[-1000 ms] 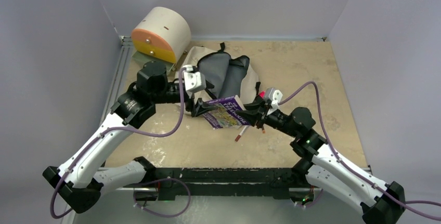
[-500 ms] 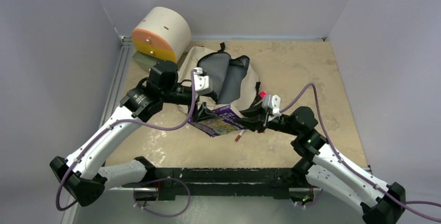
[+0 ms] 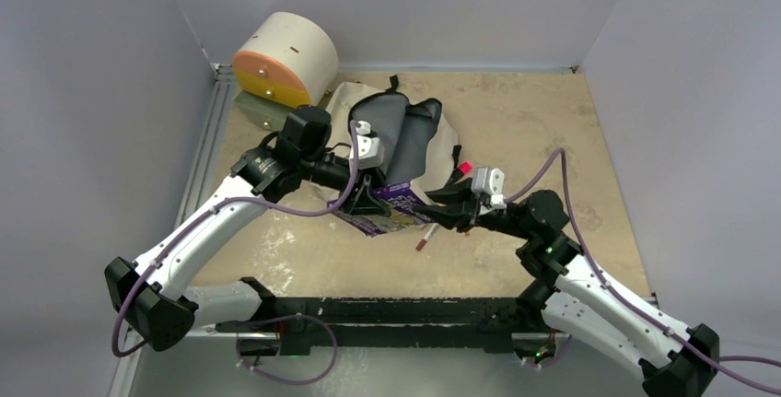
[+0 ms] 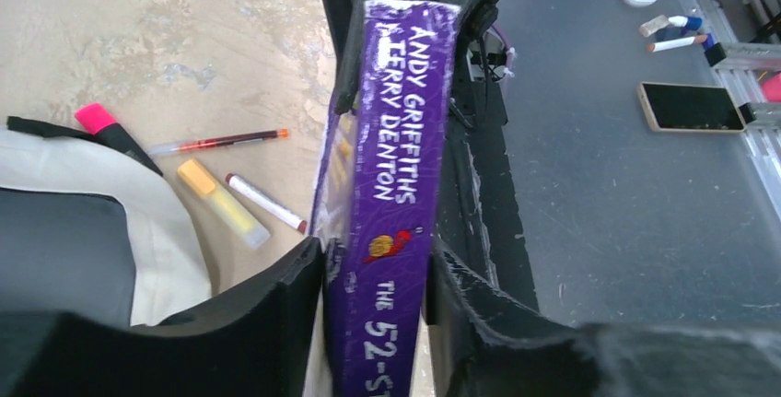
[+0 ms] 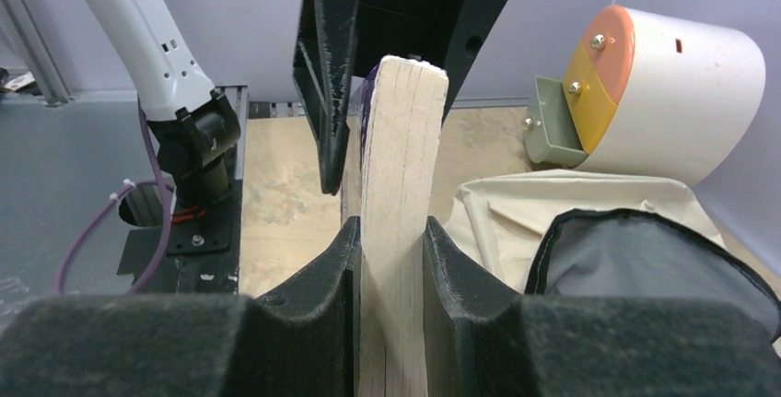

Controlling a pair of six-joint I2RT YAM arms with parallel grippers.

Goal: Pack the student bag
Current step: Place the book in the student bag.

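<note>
Student bag (image 3: 419, 144): flat on the table (image 3: 553, 130), mouth open, grey lining up; bare tabletop to its right.
Book (image 3: 391, 210): tilted at the bag's near edge.
Left gripper (image 4: 373, 268): clamped on the book's spine.
Right gripper (image 5: 389, 240): clamped on its page edge.
Drawer unit (image 3: 285, 61): just beside the bag's far-left edge.
Pens (image 4: 224, 204): 4 loose, near the bag's near-right corner.
</note>
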